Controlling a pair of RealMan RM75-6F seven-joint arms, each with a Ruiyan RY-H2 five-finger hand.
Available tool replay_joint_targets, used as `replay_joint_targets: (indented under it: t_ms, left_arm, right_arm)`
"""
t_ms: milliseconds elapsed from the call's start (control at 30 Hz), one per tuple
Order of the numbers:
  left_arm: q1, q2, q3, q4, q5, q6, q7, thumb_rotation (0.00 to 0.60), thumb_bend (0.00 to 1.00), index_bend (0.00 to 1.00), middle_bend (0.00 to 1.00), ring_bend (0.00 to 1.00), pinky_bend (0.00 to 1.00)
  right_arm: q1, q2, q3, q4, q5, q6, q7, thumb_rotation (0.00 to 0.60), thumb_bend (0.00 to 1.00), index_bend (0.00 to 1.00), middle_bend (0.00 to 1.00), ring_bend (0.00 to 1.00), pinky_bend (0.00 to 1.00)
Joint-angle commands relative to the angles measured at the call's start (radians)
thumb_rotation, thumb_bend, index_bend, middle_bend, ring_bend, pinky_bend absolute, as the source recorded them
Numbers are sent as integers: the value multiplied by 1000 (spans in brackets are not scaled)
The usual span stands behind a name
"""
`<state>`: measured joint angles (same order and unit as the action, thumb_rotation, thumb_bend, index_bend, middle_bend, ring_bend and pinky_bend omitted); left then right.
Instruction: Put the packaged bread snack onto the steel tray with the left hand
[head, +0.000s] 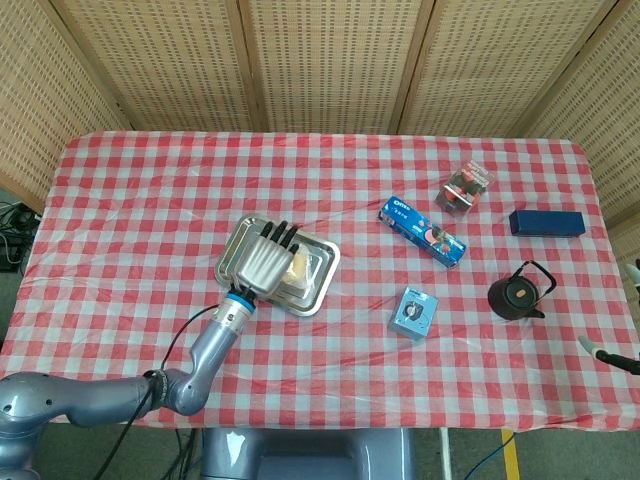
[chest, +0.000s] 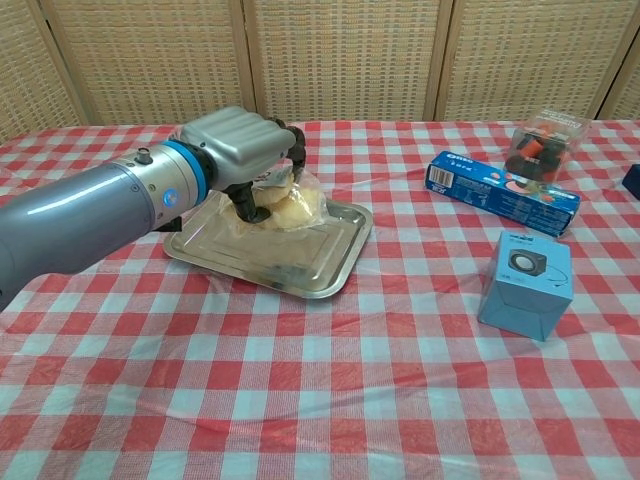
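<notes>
Head view: the left hand (head: 264, 263) reaches over the steel tray (head: 238, 251) on the checked desk (head: 130, 220), its fingers (head: 279, 232) spread open beside the packaged bread snack (head: 296, 268), which is within the tray's outline. A fingertip of the right hand (head: 600, 352) shows at the frame's right edge, too little to tell its state.

Chest view: the left hand (chest: 237, 158) is letting go of the snack (chest: 288, 207), the bag at the tray (chest: 330, 262) floor; whether it touches is unclear. A blue box (chest: 526, 283) stands well apart.
</notes>
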<state>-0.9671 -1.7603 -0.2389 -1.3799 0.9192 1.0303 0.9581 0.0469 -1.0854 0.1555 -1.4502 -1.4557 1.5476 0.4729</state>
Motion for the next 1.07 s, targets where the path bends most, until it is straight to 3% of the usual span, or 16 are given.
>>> replay_joint_targets:
  t_ms: [33, 167, 300, 400, 533, 700, 833, 967, 1067]
  left_arm:
    - [8, 7, 5, -13, -7, 28, 0, 600, 200, 26, 0, 0, 0]
    - [21, 32, 5, -44, -20, 49, -6, 600, 125, 0, 0, 0, 0]
    - [41, 75, 8, -102, -18, 67, -32, 600, 125, 0, 0, 0, 0]
    - [79, 122, 29, -169, 41, 110, -87, 600, 125, 0, 0, 0, 0]
    - [168, 201, 84, -289, 153, 201, -198, 600, 121, 0, 0, 0, 0]
    - [272, 278, 164, -358, 289, 324, -283, 600, 106, 0, 0, 0, 0]
    - [384, 363, 256, -410, 362, 424, -348, 600, 95, 0, 0, 0, 0]
    - [489, 413, 322, -391, 424, 527, -410, 600, 92, 0, 0, 0, 0]
    - [558, 401, 354, -333, 471, 603, -447, 600, 92, 0, 0, 0, 0]
  right_arm:
    - [-1, 1, -2, -4, -5, 5, -2, 600, 0, 0, 0, 0, 0]
    - [-1, 1, -5, -13, -15, 10, -12, 600, 0, 0, 0, 0, 0]
    - [-1, 1, -8, -18, -22, 14, -27, 600, 0, 0, 0, 0, 0]
    - [-1, 0, -9, -18, -22, 12, -38, 600, 0, 0, 0, 0, 0]
    - [1, -1, -10, -15, -17, 4, -48, 600, 0, 0, 0, 0, 0]
    - [3, -4, -9, -14, -6, -4, -70, 600, 0, 0, 0, 0, 0]
    - [8, -11, -11, -14, 0, -13, -122, 600, 0, 0, 0, 0, 0]
    - [12, -22, -14, -17, -1, -16, -177, 600, 0, 0, 0, 0, 0]
    - [16, -29, -17, -21, -1, -20, -214, 600, 0, 0, 0, 0, 0]
